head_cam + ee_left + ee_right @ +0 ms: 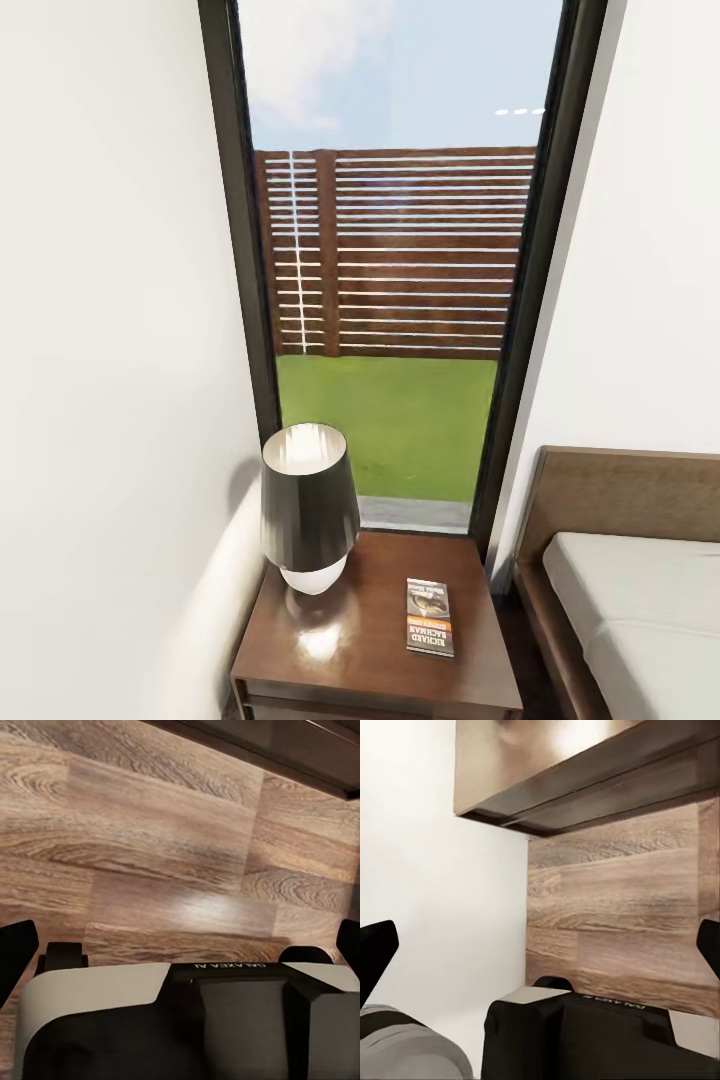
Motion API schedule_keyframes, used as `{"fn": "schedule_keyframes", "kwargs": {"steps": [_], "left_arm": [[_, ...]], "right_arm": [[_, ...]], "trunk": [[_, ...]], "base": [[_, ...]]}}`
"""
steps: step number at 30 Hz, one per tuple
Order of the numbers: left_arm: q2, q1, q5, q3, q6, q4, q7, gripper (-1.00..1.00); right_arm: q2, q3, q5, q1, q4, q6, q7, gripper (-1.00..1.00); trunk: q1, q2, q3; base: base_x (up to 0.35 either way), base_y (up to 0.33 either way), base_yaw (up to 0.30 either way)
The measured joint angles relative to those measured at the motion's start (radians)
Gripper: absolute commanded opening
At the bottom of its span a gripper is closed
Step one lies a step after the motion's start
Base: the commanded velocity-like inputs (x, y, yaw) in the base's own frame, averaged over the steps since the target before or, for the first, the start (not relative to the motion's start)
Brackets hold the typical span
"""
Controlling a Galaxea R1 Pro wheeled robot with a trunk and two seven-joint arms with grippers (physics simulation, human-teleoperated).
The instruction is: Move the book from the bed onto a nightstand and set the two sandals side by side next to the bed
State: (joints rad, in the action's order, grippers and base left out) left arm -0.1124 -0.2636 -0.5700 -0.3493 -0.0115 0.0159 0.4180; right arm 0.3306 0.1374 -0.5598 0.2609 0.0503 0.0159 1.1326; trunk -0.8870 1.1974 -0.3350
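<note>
One book (430, 617) lay flat on the nightstand (370, 660), near its right edge on the side facing the bed (640, 600) and just beside a dark-shaded lamp (308, 510), so that part of the task looked done. Both pincers stood open and empty, the left pincer (180, 937) and the right pincer (540, 945) each hanging low over the wood floor (150, 832), likely stowed for travel. No sandals were in sight.
</note>
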Motion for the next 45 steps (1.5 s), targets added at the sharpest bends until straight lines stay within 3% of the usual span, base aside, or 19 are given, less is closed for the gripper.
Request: {"fn": "schedule_keyframes", "kwargs": {"steps": [13, 22, 23, 26, 33, 45], "left_arm": [[-0.007, 0.052, -0.002, 0.001, -0.029, 0.000, -0.004, 1.00], [-0.013, 0.072, -0.002, 0.002, -0.056, -0.001, -0.006, 1.00], [-0.013, 0.073, -0.002, 0.002, -0.058, 0.000, -0.006, 1.00], [-0.012, 0.075, -0.004, 0.002, -0.059, 0.000, -0.007, 1.00], [-0.003, 0.075, -0.004, 0.004, -0.060, 0.001, -0.007, 1.00], [0.002, 0.076, 0.000, 0.005, -0.059, 0.003, -0.005, 1.00]], "right_arm": [[-0.043, 0.000, 0.001, -0.063, 0.000, 0.016, -0.232, 1.00], [-0.090, 0.001, 0.001, -0.088, -0.001, 0.020, -0.464, 1.00], [-0.100, 0.001, 0.002, -0.090, -0.001, 0.019, -0.513, 1.00], [-0.114, 0.002, 0.001, -0.091, -0.001, 0.019, -0.570, 1.00], [-0.126, 0.005, -0.007, -0.092, -0.003, 0.019, -0.624, 1.00], [-0.141, 0.001, -0.017, -0.092, -0.005, 0.017, -0.640, 1.00]], "trunk": [[0.000, 0.000, 0.000], [0.000, 0.000, 0.000], [0.000, 0.000, 0.000], [0.000, 0.000, 0.000], [0.000, 0.000, 0.000], [0.000, 0.000, 0.000]], "base": [[0.000, 0.000, 0.000], [0.000, 0.000, 0.000], [0.000, 0.000, 0.000], [0.000, 0.000, 0.000], [0.000, 0.000, 0.000], [0.000, 0.000, 0.000]]}}
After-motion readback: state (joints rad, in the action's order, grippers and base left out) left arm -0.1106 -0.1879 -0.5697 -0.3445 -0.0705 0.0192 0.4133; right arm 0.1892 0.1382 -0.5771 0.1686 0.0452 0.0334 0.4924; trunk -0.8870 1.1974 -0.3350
